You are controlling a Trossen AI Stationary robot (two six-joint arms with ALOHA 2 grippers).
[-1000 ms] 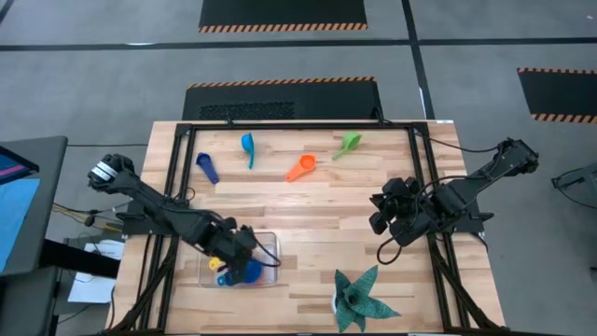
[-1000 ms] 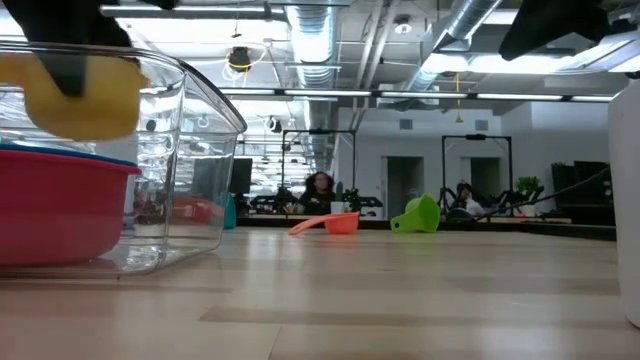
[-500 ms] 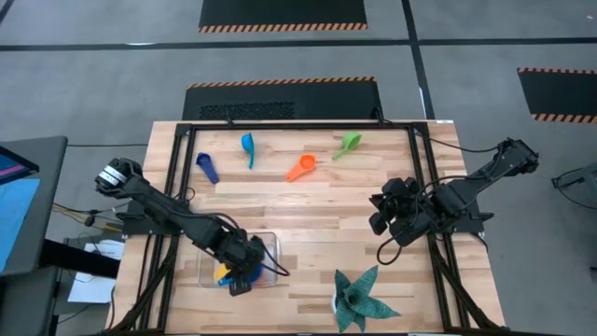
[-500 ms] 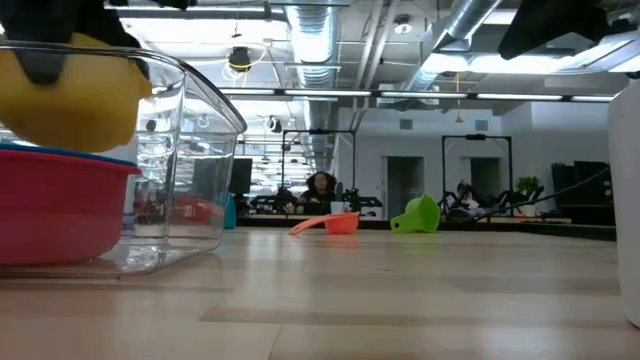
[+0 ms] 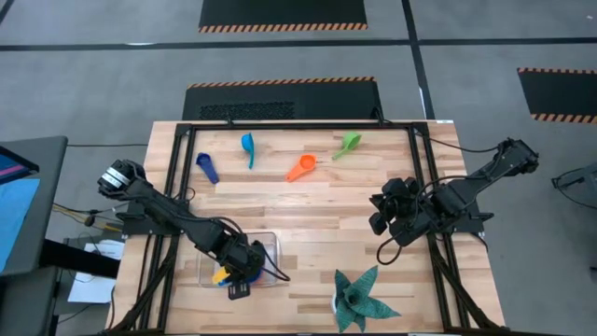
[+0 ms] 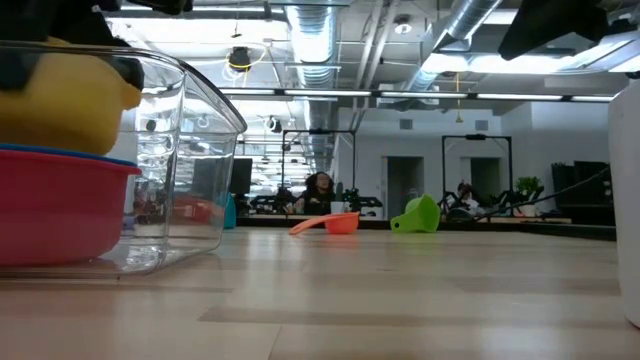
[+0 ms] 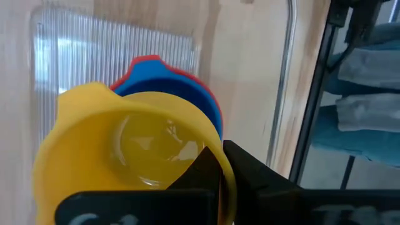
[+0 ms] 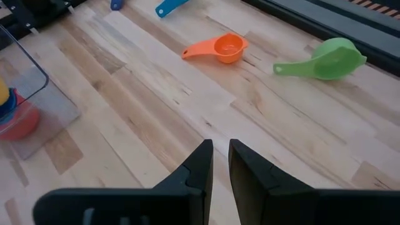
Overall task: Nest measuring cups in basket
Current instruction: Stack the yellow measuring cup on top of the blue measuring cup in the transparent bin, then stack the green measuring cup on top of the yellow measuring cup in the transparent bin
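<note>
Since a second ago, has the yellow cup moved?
Yes. The left gripper carried the yellow cup toward the basket's near edge, over the red cup.

We look straight down at the table [image 5: 308, 210]; our low view sits level, sharing the basket [image 6: 190, 150].

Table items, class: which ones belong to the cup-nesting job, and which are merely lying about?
Belong to the job:
basket
yellow cup, held by the left gripper
blue cup and red cup in the basket
orange cup
green cup
light blue cup
dark blue cup

Lying about:
spiky plant
</note>
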